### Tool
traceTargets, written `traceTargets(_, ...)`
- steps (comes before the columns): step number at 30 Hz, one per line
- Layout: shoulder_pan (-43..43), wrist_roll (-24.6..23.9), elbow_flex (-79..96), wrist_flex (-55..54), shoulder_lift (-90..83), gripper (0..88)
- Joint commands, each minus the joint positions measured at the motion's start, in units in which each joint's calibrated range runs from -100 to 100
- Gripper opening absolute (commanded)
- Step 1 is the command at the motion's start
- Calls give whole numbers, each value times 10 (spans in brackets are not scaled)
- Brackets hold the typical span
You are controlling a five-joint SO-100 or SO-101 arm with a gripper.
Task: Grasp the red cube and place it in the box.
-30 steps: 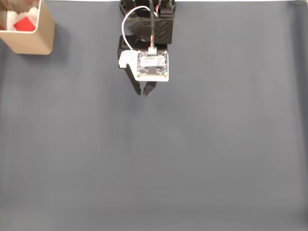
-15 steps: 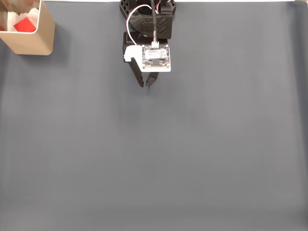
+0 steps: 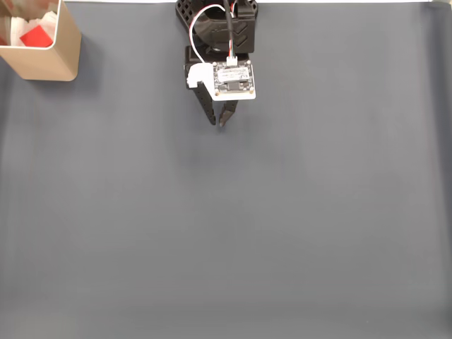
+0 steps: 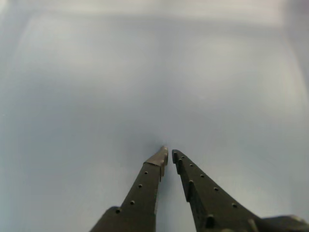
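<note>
The red cube (image 3: pixel 35 36) lies inside the tan box (image 3: pixel 62 51) on white padding, at the top left corner of the fixed view. My gripper (image 3: pixel 217 123) hangs near the top centre of the grey mat, far to the right of the box, its two dark fingers almost touching with nothing between them. In the wrist view the gripper (image 4: pixel 169 153) points at bare grey mat, tips nearly closed and empty.
The arm's black base (image 3: pixel 216 21) stands at the top edge of the fixed view, with a white camera board (image 3: pixel 234 79) on the wrist. The grey mat (image 3: pixel 247 233) stretches wide below and to the right.
The gripper has drawn back toward the arm's base and shifted slightly right. Its fingers stay shut and empty; the cube rests in the box throughout.
</note>
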Motion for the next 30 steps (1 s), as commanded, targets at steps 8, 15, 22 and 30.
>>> traceTargets(8,-1,-17,6,115,-44,0)
traceTargets(15,6,-16,6,161,-50,3)
traceTargets(22,6,-17,6,201,-72,0)
traceTargets(30,6,-20,6,217,-72,0)
